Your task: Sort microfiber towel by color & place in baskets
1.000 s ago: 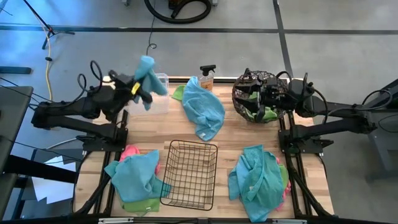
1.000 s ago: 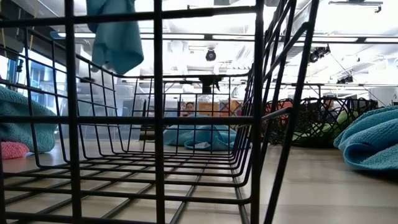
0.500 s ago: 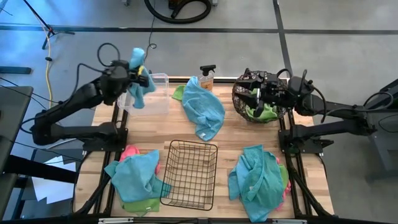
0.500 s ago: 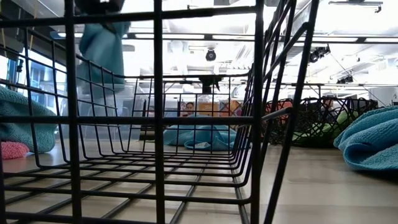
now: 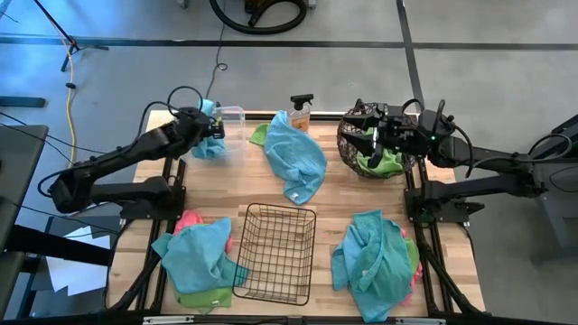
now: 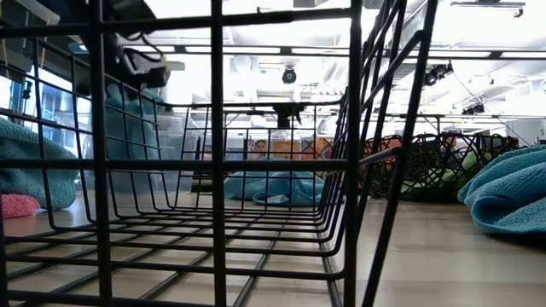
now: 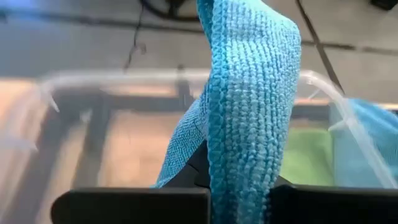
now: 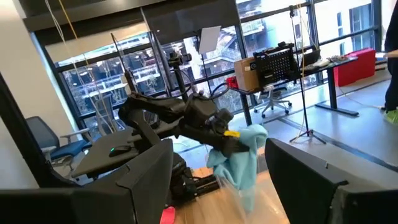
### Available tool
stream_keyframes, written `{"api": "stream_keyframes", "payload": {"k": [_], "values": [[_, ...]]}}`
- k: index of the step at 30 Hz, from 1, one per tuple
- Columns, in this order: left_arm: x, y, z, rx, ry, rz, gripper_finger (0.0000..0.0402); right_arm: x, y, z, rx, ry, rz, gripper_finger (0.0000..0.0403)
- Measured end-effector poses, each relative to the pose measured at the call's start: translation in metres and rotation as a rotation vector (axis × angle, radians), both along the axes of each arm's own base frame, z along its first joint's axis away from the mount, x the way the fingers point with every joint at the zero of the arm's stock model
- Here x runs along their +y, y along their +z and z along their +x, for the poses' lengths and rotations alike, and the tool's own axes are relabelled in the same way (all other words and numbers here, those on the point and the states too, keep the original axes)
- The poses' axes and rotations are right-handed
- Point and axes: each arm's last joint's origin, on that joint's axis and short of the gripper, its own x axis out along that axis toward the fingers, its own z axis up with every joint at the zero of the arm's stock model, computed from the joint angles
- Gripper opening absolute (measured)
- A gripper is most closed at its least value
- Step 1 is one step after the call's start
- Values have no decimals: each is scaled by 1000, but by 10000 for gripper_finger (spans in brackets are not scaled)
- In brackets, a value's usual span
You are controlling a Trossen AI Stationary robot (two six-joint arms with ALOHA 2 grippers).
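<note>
At the table's far left corner, the left gripper [image 5: 210, 132] is clamped on a teal towel [image 5: 209, 143] hanging into the clear bin [image 5: 233, 116]. The right gripper [image 5: 368, 137] hovers, fingers spread and empty, over the round wire basket [image 5: 349, 144] at the far right edge.

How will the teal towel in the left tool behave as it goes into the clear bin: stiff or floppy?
Probably floppy: the teal towel hangs folded and drooping from the shut left tool over the clear bin. Likely light for its size, since a pinch at one spot carries it. Its looped weave looks grippy, so slipping seems unlikely, though it may snag the rim.
</note>
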Motion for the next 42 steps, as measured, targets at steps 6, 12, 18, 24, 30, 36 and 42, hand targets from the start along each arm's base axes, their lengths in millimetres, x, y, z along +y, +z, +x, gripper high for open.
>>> {"api": "stream_keyframes", "payload": {"k": [6,12,18,24,30,36,42], "values": [[17,-14,-3,-58,-76,-192,0,0,-6,0,56,2,26,252],[33,-29,-3,18,-109,-464,0,0,-9,1,86,3,52,252],[46,-35,1,119,-119,-600,0,0,-10,1,87,3,60,252],[63,-34,9,116,-103,-626,0,0,-13,1,108,5,137,252],[83,-36,13,94,-92,-660,14,0,-17,1,131,5,197,252],[90,-33,16,82,-74,-661,57,0,-17,1,125,6,218,252],[96,-16,19,79,-105,-628,110,0,-17,1,125,6,218,252]]}}
